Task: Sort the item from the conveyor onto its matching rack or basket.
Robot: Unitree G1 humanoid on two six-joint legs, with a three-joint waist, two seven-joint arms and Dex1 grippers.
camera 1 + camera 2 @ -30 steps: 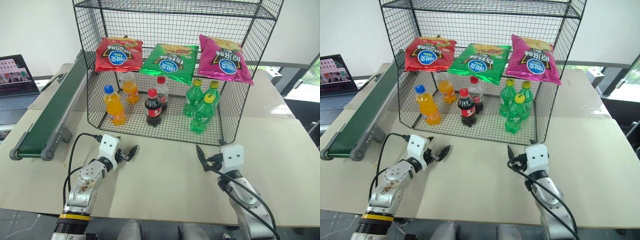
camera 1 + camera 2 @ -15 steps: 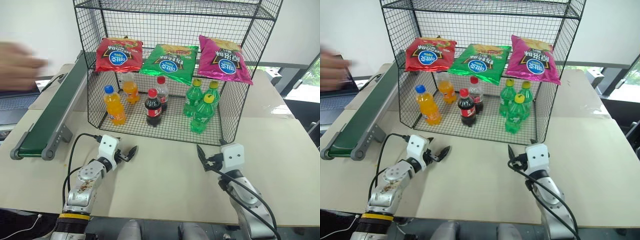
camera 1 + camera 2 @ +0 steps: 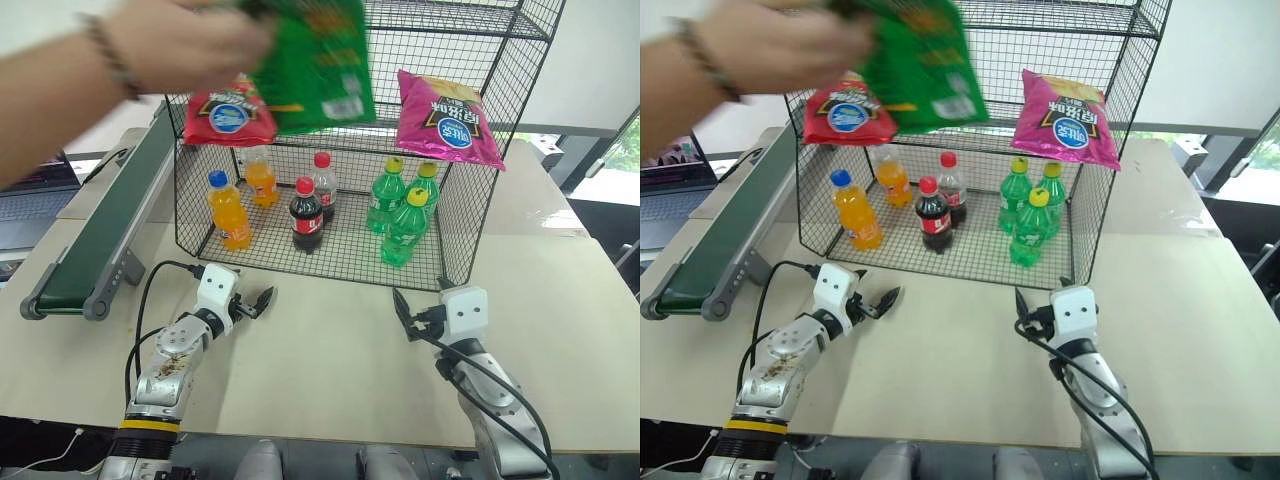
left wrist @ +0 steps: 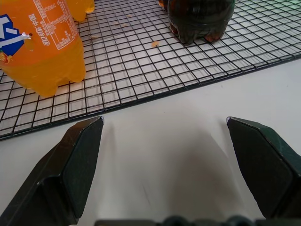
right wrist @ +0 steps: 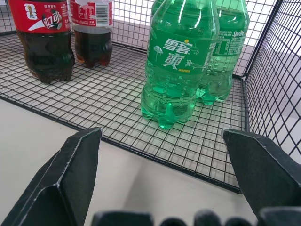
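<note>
- Left eye view: table carries the rack, open front towards the robot; bottles stand on its floor, red bag and magenta bag lie on the middle shelf.
- Conveyor runs along the table's left side, belt bare.
- Person's hand holds the green bag in the air in front of the rack, between red and magenta bags, not on the belt.
- Left gripper rests low over the table before the rack, jaws spread, nothing in them.
- Right gripper likewise, spread and empty, near the rack's right front corner.
- Risk: hand is in the workspace; a reach now could hit the arm or bag. Bag is slippery, could slip from a pinch.
</note>
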